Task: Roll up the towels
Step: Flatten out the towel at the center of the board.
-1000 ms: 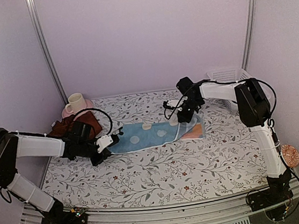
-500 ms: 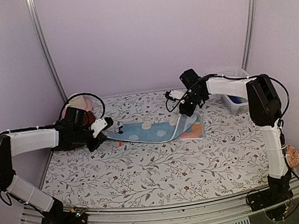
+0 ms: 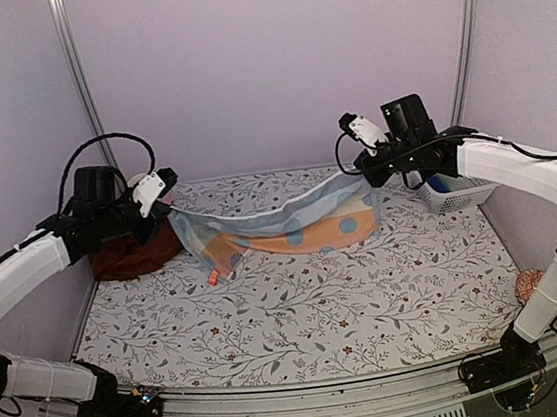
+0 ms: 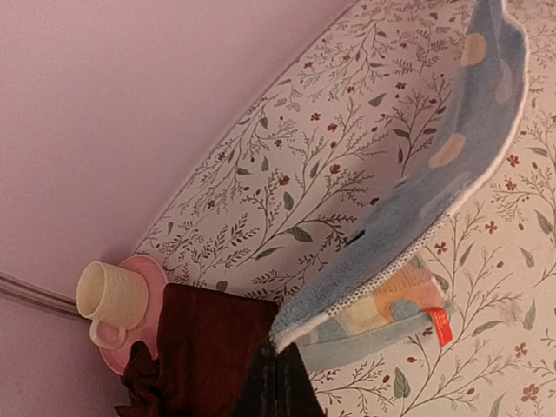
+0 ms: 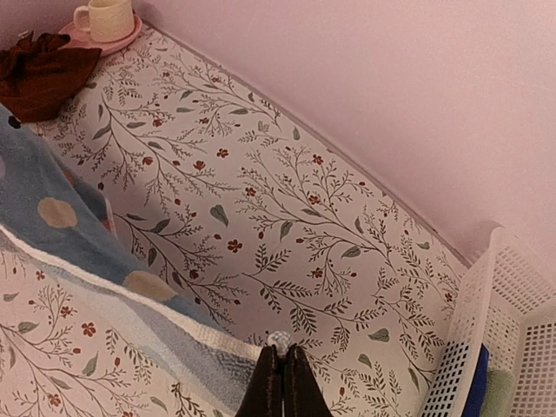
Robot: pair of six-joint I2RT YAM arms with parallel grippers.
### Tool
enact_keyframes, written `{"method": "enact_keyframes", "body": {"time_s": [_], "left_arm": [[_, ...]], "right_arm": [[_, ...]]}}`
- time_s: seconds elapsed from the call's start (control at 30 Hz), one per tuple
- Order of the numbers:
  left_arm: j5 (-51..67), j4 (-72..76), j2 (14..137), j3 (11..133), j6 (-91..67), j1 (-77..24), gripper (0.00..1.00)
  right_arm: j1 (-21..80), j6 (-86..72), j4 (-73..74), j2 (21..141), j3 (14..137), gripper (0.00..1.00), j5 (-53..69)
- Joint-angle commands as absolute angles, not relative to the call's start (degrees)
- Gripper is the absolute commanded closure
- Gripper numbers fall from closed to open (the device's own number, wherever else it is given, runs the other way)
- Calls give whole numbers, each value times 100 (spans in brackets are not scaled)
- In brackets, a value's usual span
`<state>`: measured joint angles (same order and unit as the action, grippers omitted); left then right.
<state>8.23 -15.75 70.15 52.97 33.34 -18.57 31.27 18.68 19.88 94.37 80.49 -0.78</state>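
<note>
Both arms have risen and swung apart since the earlier frames, lifting the light-blue towel (image 3: pixel 290 222) off the table covering (image 3: pixel 320 309). It hangs stretched between them across the middle of the top view, with its upper edge sagging. At its left corner the left gripper (image 3: pixel 170 207) is clenched on the cloth, and at its right corner the right gripper (image 3: pixel 369 170) is clenched likewise; both wrist views show the fingers pressed together on towel edge. At the left edge the maroon towel (image 3: pixel 133 253) lies crumpled, just below the left gripper. Bare floral covering fills the lower half of the frame. Counted: two towels, one cup (image 4: pixel 109 295) on one pink saucer (image 4: pixel 146 280), one white basket (image 3: pixel 455 191) at right.
</note>
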Motion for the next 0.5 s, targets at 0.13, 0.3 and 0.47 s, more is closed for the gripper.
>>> {"method": "enact_keyframes", "body": {"time_s": [0.13, 0.3, 0.47], "left_arm": [[1238, -2043, 5590, 5419, 3361, -1717, 100], [1364, -2504, 5469, 5666, 3212, -1710, 100], [1561, -3153, 5468, 5991, 3349, -1713, 100]], "right_arm": [[4471, 896, 1155, 7889, 6850, 98, -2113], [5176, -53, 1549, 7029, 6776, 98, -3236], [5393, -1189, 2161, 6859, 6716, 98, -3639]]}}
